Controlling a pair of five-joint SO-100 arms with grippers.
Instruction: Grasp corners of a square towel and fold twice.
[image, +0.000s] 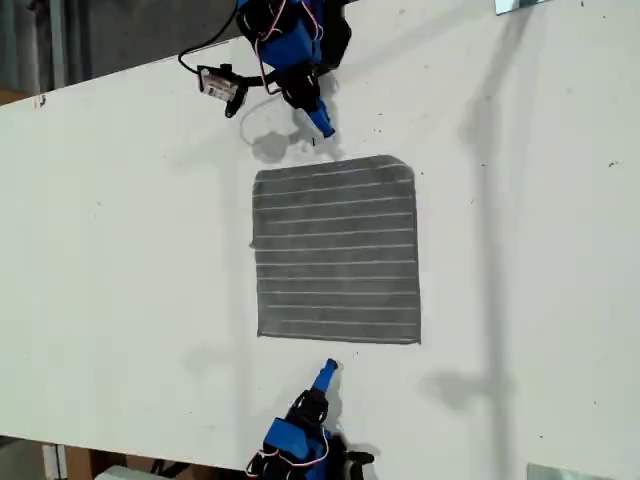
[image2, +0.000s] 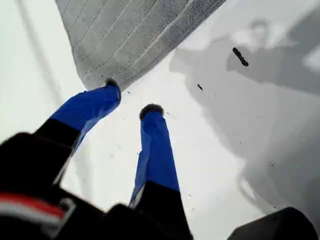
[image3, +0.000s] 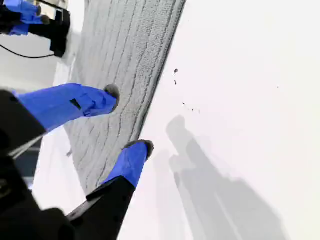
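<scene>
Grey striped towel (image: 338, 250) lies flat and unfolded on the white surface (image: 120, 250), all four corners down. My first pincer (image: 322, 125) is just off the towel's far edge, toward the exterior view's top. It's spread and holding nothing. In its wrist view, one fingertip (image2: 112, 87) sits right by a towel corner (image2: 92, 82); can't tell if it touches. My second pincer (image: 328, 370) is off the opposite towel edge, also spread and empty, clear of the cloth.

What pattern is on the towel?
Grey with thin pale parallel stripes; the towel shows it best in the exterior view.
</scene>
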